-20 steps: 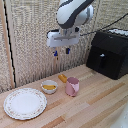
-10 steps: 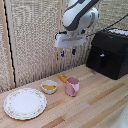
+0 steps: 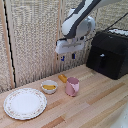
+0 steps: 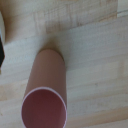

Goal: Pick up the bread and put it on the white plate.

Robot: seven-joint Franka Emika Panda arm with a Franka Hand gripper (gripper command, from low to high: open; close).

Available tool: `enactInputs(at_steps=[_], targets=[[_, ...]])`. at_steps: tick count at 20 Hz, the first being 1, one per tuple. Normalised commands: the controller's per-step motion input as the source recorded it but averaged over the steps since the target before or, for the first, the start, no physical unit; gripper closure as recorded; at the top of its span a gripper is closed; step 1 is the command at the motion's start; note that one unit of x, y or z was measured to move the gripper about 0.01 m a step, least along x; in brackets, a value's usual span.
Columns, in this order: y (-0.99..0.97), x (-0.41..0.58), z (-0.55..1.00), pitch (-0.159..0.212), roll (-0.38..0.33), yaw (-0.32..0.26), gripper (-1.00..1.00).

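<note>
Bread [image 3: 62,78]: small orange-yellow chunk lying on the wooden worktop [image 3: 95,100], between the small white bowl [image 3: 49,86] and the pink cup [image 3: 72,86], a little farther back than both, near the woven wall panel [image 3: 35,40]. Just beside the cup's far-left edge, close to the bowl's right rim; touching or not, cannot tell. Not gripped by anything.

White plate [image 3: 25,103] with faint brownish patterned rim, flat on the worktop at the exterior view's left and nearer the camera, bare on top, close to the bowl. Flat yellow-orange food in the bowl.

Tool [image 3: 67,57] raised in the air, well above the bread and cup, white boxy body with short blue fingertips [image 3: 73,56] pointing down, fully apart, nothing between them. Well clear of the worktop.

Black box-shaped appliance [image 3: 107,52] at the far right, standing on the worktop against the wall.

Wrist view: pink cup [image 4: 45,90] seen from above, open mouth showing, pale wood grain around it; bread not seen there
</note>
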Motion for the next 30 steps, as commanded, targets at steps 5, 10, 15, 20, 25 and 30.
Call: enactInputs(at_steps=[5,10,15,20,25,30], targets=[[-0.20,0.476,-0.31,0.089,0.000,0.003,-1.00],[-0.09,0.446,-0.28,0.078,-0.001,0.000,-1.00],[0.00,0.347,-0.27,0.086,-0.029,0.000,-1.00],[-0.02,0.195,-0.33,0.074,-0.028,0.000,-1.00],[-0.01,0.149,-0.28,0.059,-0.029,-0.002,-1.00],[0.09,0.197,-0.18,0.045,-0.061,-0.004,-1.00]])
